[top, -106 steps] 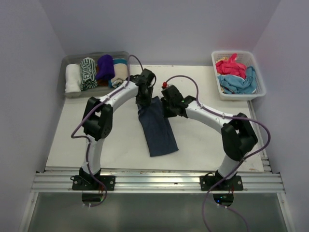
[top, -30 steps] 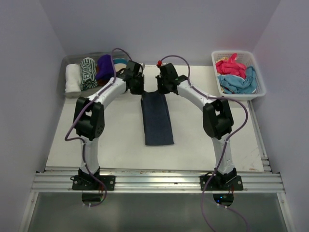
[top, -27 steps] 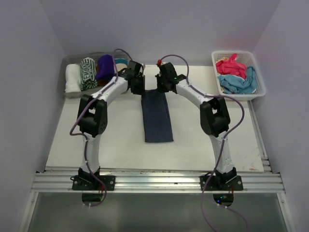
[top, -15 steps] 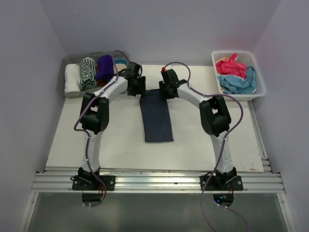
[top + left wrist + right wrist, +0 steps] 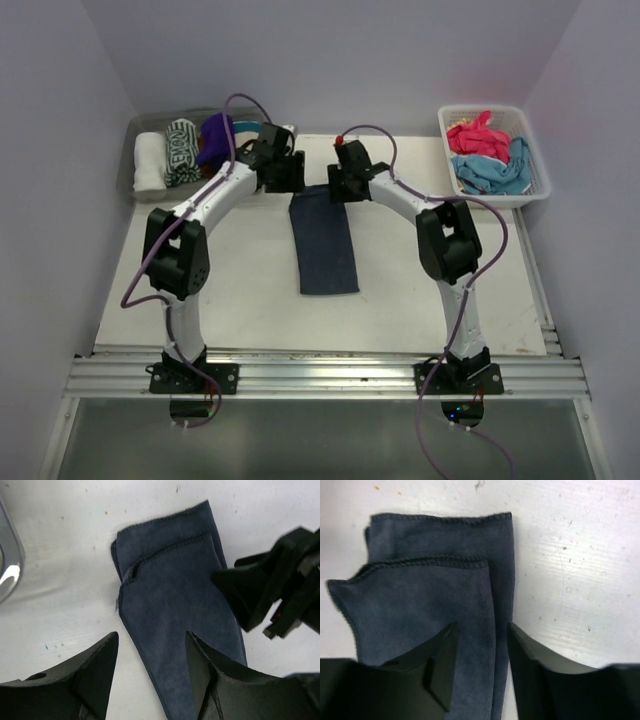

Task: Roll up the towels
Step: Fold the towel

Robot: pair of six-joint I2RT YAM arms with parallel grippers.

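Navy towel [image 5: 323,240], layered far edge exposed

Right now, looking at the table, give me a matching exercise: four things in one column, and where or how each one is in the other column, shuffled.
Things:
1. navy towel
2. clear tub
3. white basket
4. left gripper

States:
A. far right corner, holds loose towels
B. open, over the navy towel's far end
C. folded flat in the middle of the table
D. far left corner, holds rolled towels

Pairs: 1-C, 2-D, 3-A, 4-B
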